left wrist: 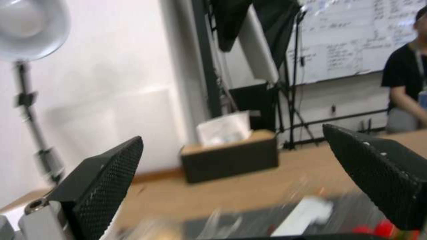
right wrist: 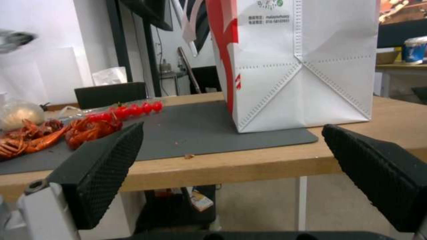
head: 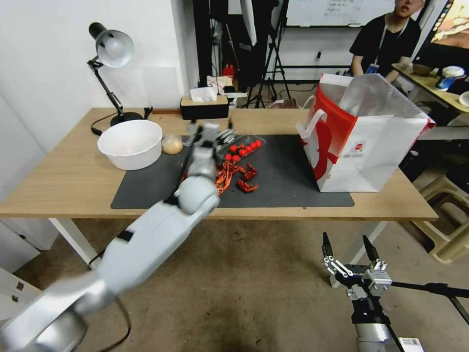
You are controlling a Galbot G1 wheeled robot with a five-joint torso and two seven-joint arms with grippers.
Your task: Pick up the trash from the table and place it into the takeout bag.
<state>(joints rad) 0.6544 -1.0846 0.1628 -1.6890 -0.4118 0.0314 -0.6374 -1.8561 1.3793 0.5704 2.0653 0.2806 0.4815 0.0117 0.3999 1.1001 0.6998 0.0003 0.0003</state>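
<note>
On the light-wood table, a small beige ball of trash lies at the dark mat's far left corner, beside a big white bowl. The ball also shows in the right wrist view. My left arm reaches over the mat, and its gripper hovers just right of the ball. In the left wrist view this gripper is open with nothing between its fingers. The white and red takeout bag stands open on the mat's right end. My right gripper is held open in front of the table's front edge.
Red crayfish shells and a clear tray of cherry tomatoes lie mid-mat. A black tissue box and a desk lamp stand at the back. A beige stool sits to the table's right.
</note>
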